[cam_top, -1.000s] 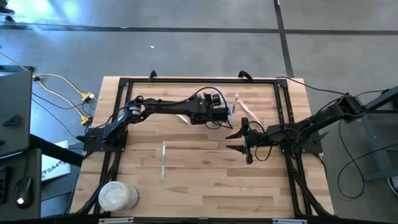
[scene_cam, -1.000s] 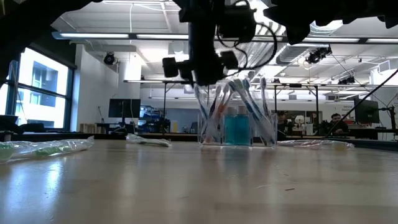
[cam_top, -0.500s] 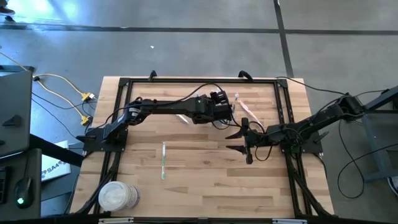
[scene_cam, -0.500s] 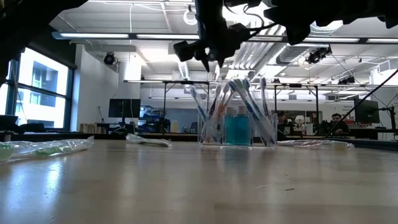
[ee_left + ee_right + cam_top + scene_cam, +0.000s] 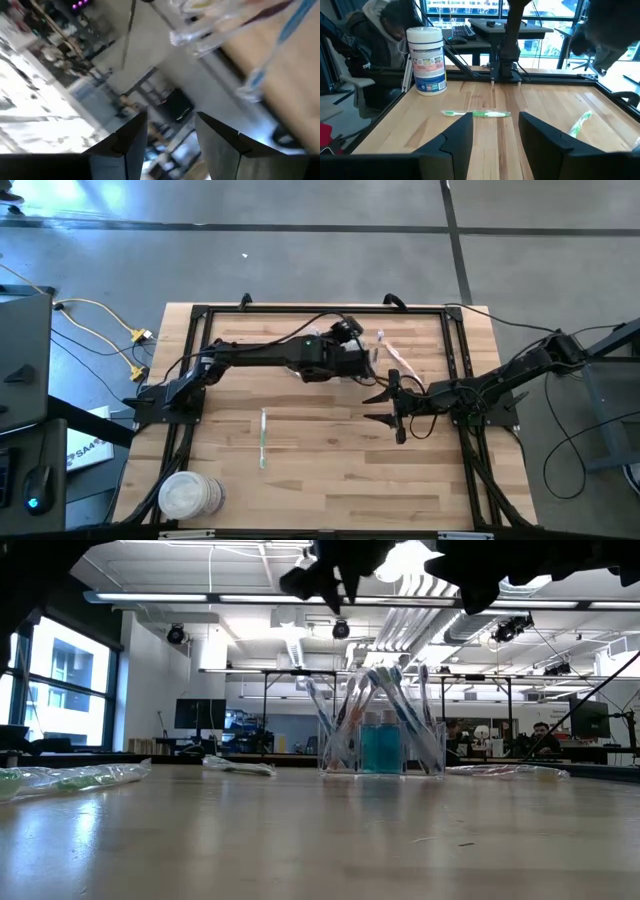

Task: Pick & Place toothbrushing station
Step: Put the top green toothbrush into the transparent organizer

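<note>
Left gripper [image 5: 326, 578] up high, fingers [image 5: 134, 131] parted and released, gripping nothing. Straight below it, well apart: clear cup [image 5: 384, 746] upright on the table [image 5: 300, 840], packed with toothbrushes [image 5: 402, 690] leaning outward. Brush heads between the gripper and the cup's mouth; something blue low inside the cup.

Away to one side of that gripper in the low view, a wrapped green brush [image 5: 75, 777] flat on the wood, and a second wrapped brush [image 5: 240, 766] nearer the cup. On the gripper's other side, past the cup, a third wrapped brush [image 5: 505, 771].

Right gripper [image 5: 374, 408] waiting beside the left one, nearer the front edge, likewise open and empty, fingers [image 5: 457, 137] parted partway. Straight ahead of them, a wrapped green toothbrush [image 5: 477, 114] lying crosswise on the table. Beyond that and off to the side, a white canister [image 5: 426, 61] upright. Behind the canister, off the table, a person [image 5: 382, 22] in a hooded jacket. Black frame rail [image 5: 545, 76] along the table's far side from this gripper.

Against a second ago: left gripper then low, down among the brush heads at the cup's rim; now risen clear. Cup, brushes and right gripper unmoved.
</note>
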You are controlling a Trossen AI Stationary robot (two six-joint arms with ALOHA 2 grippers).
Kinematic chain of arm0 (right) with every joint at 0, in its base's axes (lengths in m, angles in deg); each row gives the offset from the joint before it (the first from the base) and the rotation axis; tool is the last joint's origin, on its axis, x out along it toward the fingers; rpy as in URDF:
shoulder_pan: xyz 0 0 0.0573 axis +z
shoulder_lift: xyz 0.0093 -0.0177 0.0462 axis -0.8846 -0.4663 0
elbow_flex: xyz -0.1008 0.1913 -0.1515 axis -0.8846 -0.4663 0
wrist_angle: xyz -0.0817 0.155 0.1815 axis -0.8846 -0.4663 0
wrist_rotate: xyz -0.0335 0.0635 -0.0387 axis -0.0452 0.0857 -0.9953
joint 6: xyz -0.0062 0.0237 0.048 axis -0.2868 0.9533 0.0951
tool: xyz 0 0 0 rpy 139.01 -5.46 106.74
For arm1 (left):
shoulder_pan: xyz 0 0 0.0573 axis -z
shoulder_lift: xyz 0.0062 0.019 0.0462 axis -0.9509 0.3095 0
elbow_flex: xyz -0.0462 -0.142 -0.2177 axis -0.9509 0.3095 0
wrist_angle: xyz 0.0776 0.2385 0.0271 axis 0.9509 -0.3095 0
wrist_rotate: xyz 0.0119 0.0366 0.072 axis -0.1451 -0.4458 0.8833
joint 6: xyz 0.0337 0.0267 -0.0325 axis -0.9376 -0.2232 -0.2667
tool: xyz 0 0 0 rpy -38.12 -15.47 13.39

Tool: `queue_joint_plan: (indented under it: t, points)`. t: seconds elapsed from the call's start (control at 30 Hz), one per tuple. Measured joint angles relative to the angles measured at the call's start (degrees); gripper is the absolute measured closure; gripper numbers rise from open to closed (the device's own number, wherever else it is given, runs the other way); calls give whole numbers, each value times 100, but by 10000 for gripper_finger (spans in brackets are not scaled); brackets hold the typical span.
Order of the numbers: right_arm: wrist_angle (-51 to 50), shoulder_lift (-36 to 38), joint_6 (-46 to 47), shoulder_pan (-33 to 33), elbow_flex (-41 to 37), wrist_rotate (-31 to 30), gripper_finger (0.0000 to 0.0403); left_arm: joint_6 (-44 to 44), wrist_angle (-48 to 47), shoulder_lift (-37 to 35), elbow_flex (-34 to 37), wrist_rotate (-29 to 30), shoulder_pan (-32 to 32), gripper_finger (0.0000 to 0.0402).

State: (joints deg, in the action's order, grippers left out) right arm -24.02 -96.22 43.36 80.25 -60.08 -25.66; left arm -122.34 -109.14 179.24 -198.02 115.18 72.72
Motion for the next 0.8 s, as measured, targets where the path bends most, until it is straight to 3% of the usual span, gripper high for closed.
queue_joint_plan:
  t: [0.1,0.2,0.3,0.43,0.67,0.8]
  points:
    - [-14,0,47,1,2,2,251,1283,-776,-211,48,-507,13,238]
    - [-52,0,62,6,2,2,251,2618,-1780,-396,61,-1651,-56,238]
    - [-74,0,65,7,2,1,251,3869,-1681,-711,204,-3076,-202,238]
    - [-15,0,102,7,2,2,251,4575,-1630,-984,186,-4425,-390,238]
    - [6,0,157,7,2,1,251,5465,-1641,-1149,193,-4815,-639,238]
    - [-24,0,198,7,2,2,251,5534,-1657,-1191,277,-4922,-887,238]
